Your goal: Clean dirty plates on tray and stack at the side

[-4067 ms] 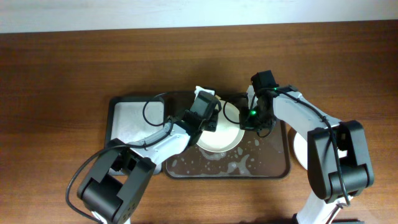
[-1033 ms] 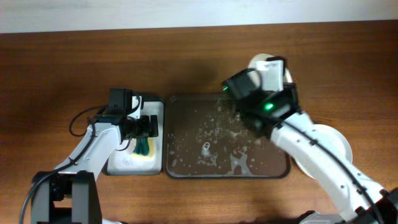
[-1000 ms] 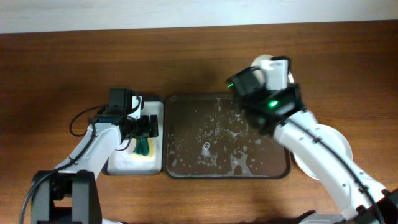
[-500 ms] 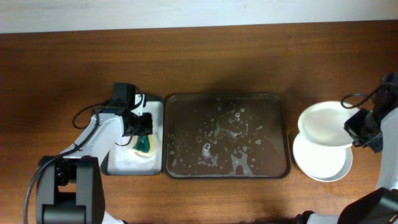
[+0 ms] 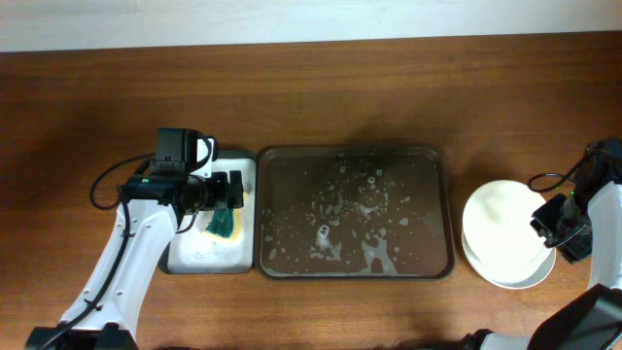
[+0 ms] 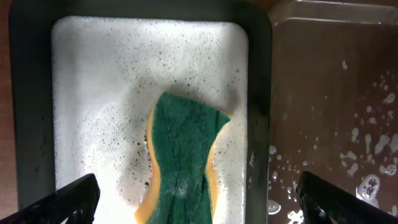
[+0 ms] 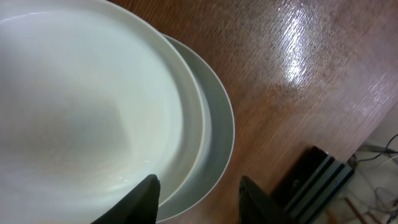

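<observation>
My left jaws are spread wide and hold nothing. One tip stands on either side of the green sponge [image 6: 183, 149], which lies just below them in the foam of the smaller white-bottomed tray [image 6: 37, 93]. Just past one tip runs the dark brown tray [image 5: 292, 194], wet and flecked with suds, close beside the smaller one.

My right jaws are parted too and grip nothing. They hang over the outer edge of the stacked plates [image 5: 496, 233], which sit on the table [image 5: 340, 87] directly beneath them, off the dark tray's end. A white plate [image 7: 81, 112] lies on top, its face clean, nested in a pale plate [image 7: 219, 134], perhaps green, whose rim shows between my tips. Whether a third lies underneath I cannot tell.
</observation>
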Motion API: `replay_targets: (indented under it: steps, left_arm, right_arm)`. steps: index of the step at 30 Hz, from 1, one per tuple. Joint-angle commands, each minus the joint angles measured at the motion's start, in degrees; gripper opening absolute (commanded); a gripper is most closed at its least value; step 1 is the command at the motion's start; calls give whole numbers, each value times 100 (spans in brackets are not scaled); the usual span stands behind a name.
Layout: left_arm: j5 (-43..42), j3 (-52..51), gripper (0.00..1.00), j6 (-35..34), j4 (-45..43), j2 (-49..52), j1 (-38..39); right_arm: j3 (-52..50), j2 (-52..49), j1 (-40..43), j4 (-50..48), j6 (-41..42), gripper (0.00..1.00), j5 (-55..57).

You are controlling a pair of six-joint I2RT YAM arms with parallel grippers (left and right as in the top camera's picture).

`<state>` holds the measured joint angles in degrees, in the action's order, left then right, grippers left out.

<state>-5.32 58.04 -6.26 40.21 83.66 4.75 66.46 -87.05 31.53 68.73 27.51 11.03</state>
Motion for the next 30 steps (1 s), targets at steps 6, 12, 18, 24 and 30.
replay_targets:
  steps: [6,12,18,24,30]
  left_arm:
    - [22,90,99,-57,190,-87,7]
    - [17,90,99,-870,1349,-87,-249]
    - [39,81,100,-584,2953,-433,-599]
    - [28,-654,99,-151,2343,-3576,-599]
    - [39,-824,99,-157,2031,-5751,-599]
  right_arm:
    - [-35,103,-140,-321,-1779,88,-2894]
    - [-35,103,-2354,-330,-2559,99,-2516]
    - [-39,529,-3781,-37,-1849,99,-1781]
    - [-837,3486,-4513,-876,-1604,99,-1141]
    - [-1036,4656,-4507,-870,-1606,99,-1139]
